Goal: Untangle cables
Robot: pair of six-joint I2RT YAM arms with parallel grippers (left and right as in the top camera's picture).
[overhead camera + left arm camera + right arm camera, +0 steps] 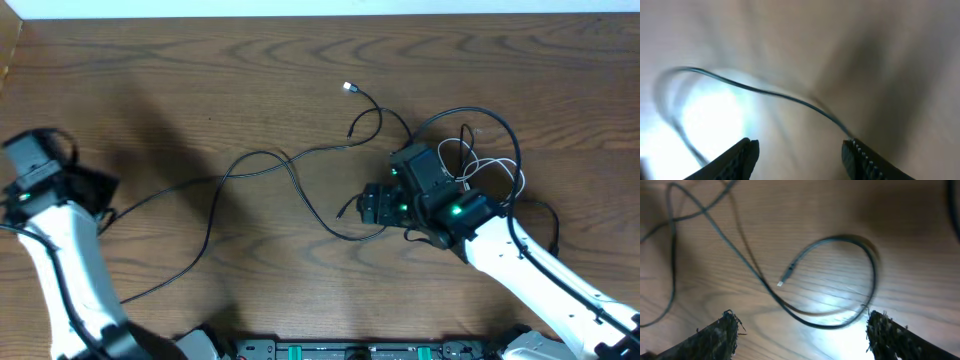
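Several cables lie on the wooden table. A long black cable runs from the left arm across the middle to a loop under my right gripper. Another black cable ends in a small light plug at the back. A thin white cable lies coiled among black loops by the right arm. My right gripper is open above the black loop, whose plug end lies inside it; nothing is between the fingers. My left gripper is open, a blurred black cable passing by its right fingertip.
The left arm stands at the table's left edge, the right arm comes in from the lower right. A pale wall strip borders the far edge of the table. A black rail runs along the front edge.
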